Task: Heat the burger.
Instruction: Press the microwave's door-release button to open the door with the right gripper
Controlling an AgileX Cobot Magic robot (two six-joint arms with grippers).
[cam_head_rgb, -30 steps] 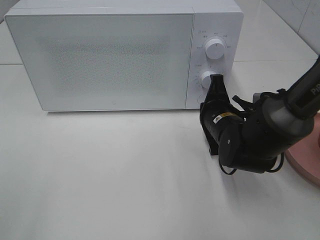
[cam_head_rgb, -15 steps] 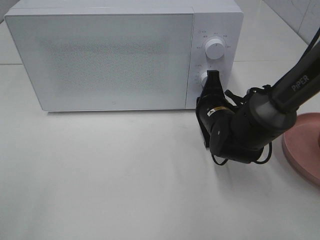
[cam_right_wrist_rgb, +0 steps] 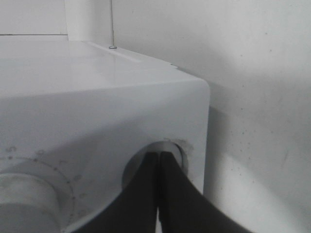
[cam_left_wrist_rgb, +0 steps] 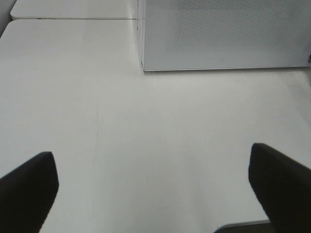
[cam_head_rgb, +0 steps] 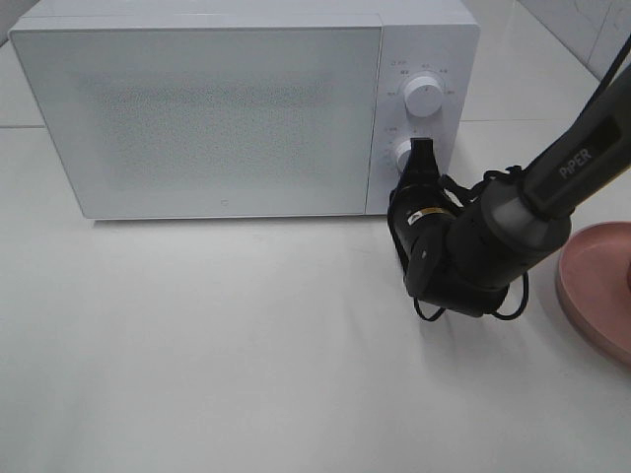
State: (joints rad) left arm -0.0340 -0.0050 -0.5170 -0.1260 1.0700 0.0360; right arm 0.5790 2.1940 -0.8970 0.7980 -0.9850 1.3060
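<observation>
Microwave (shut), right gripper at button

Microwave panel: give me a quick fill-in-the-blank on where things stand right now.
1. The microwave door is ___.
2. The right gripper has its jaws ___, with the tips at a round recess on the control panel.
3. The left gripper has its jaws ___ above the table.
4. In the exterior high view, the pink plate lies at the ___ edge.

Missing words: closed; shut; open; right.
</observation>
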